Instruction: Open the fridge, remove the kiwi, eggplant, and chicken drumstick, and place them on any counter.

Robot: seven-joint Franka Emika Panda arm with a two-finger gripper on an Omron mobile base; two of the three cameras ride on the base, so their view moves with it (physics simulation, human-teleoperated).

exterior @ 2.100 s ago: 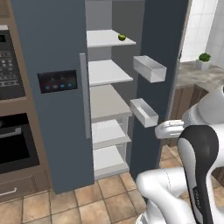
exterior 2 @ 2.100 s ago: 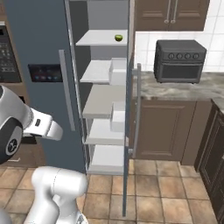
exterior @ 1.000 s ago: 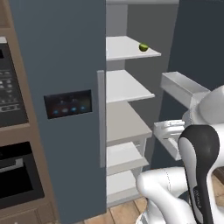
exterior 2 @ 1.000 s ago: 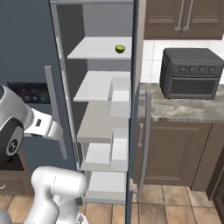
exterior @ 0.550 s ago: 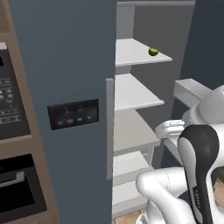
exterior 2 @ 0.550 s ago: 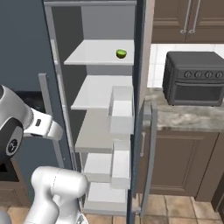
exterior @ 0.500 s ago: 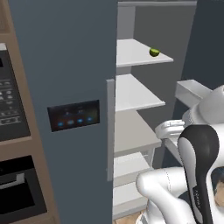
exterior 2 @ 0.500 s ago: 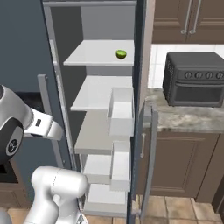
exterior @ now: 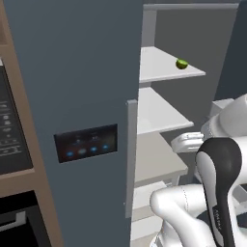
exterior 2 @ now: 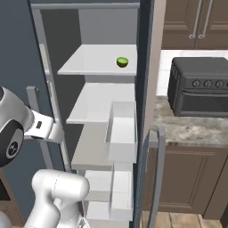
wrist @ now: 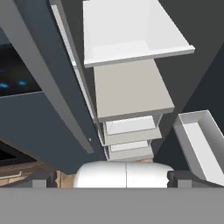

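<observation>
The slate-blue fridge [exterior: 72,72] stands with its right door [exterior 2: 144,67] swung open, showing white shelves. A small yellowish-green kiwi [exterior: 182,63] [exterior 2: 122,62] lies alone on the top shelf. The eggplant and the chicken drumstick are out of view. My gripper [wrist: 113,178] is open and holds nothing; its fingertips [wrist: 41,178] stand wide apart, facing the middle and lower shelves from just outside the fridge. The white hand [exterior: 187,142] hovers at the level of the beige middle shelf [exterior: 154,161]. The marbled counter [exterior 2: 191,127] lies to the right of the fridge.
A black toaster oven [exterior 2: 200,87] sits on the counter. White door bins [exterior 2: 121,131] hang inside the open door, near my hand's right. The shut left door carries a dark lit panel [exterior: 87,142] and a grey handle [exterior: 131,159]. A black wall oven [exterior: 12,144] is at the left.
The whole picture has grown and shifted: the base has driven closer to the fridge. The kiwi has stayed on its shelf, and the gripper has stayed open.
</observation>
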